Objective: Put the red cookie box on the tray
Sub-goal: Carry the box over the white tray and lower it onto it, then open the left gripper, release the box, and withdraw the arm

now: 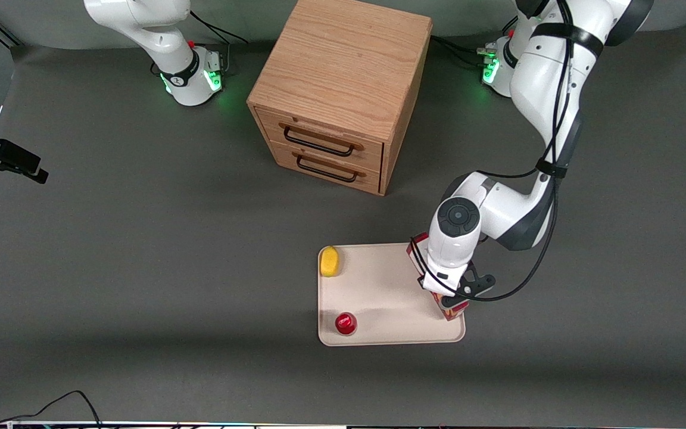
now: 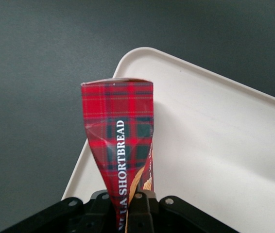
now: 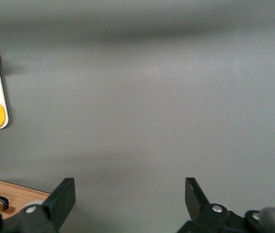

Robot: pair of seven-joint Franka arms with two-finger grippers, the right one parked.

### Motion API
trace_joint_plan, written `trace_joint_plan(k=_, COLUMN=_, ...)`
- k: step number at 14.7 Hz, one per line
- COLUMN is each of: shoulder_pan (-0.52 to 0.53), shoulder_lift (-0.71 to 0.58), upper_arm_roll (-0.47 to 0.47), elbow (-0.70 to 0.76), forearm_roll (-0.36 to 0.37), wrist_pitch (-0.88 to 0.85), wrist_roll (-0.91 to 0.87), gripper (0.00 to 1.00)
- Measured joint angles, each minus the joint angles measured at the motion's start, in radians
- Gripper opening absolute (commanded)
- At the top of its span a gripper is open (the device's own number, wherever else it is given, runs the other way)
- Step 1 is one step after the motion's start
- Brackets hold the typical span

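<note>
Red tartan cardboard fills the wrist view: the red cookie box [image 2: 120, 145] is pinched between the gripper [image 2: 130, 213] fingers, its walls visibly squeezed inward where the grip bites, which suggests a thin carton under a firm clamp. From the front, the box [image 1: 451, 307] lies along the tray [image 1: 379, 298] edge at the working arm's end, mostly hidden under the wrist, with one end showing near the tray corner nearer the camera and the other end peeking out at the corner nearer the cabinet. Whether it already rests on the tray floor or hangs just above it cannot be told. The gripper [image 1: 447, 295] sits over the box's middle, probably to keep the long carton balanced while it is set down.

Placing it along that edge keeps it well apart from the yellow lemon [image 1: 330, 261] in the tray corner nearest the wooden drawer cabinet [image 1: 343, 89] and from the small red-topped can [image 1: 346, 323] in the corner nearer the camera. The placement looks nearly complete; releasing remains.
</note>
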Motion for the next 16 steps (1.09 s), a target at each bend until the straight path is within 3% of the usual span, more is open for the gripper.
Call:
trace_joint_plan(k=1, shoulder_pan=0.000, shoulder_lift=0.006, upper_arm_roll=0.000, elbow=0.000, forearm_roll=0.000, wrist_pitch=0.006, wrist_roll=0.000, gripper=0.27)
trace_joint_plan(k=2, shoulder_pan=0.000, shoulder_lift=0.011, upper_arm_roll=0.000, elbow=0.000, forearm_roll=0.000, wrist_pitch=0.016, wrist_roll=0.000, gripper=0.50)
trace_joint_plan(k=3, shoulder_pan=0.000, shoulder_lift=0.014, upper_arm_roll=0.000, elbow=0.001, forearm_roll=0.001, wrist_pitch=0.020, wrist_roll=0.000, gripper=0.90)
trace_joint_plan(k=4, shoulder_pan=0.000, shoulder_lift=0.016, upper_arm_roll=0.000, elbow=0.001, forearm_roll=0.002, wrist_pitch=0.021, wrist_roll=0.000, gripper=1.00)
trace_joint_plan(k=9, shoulder_pan=0.003, shoulder_lift=0.015, upper_arm_roll=-0.001, elbow=0.031, forearm_roll=0.003, wrist_pitch=-0.011, wrist_roll=0.000, gripper=1.00)
trace_joint_plan(k=13, shoulder_pan=0.006, shoulder_lift=-0.005, upper_arm_roll=-0.061, elbow=0.153, forearm_roll=-0.009, wrist_pitch=-0.261, wrist_roll=0.002, gripper=1.00)
trace_joint_plan(k=16, shoulder_pan=0.017, shoulder_lift=-0.095, upper_arm_roll=-0.071, elbow=0.190, forearm_roll=-0.087, wrist_pitch=-0.442, wrist_roll=0.153, gripper=1.00)
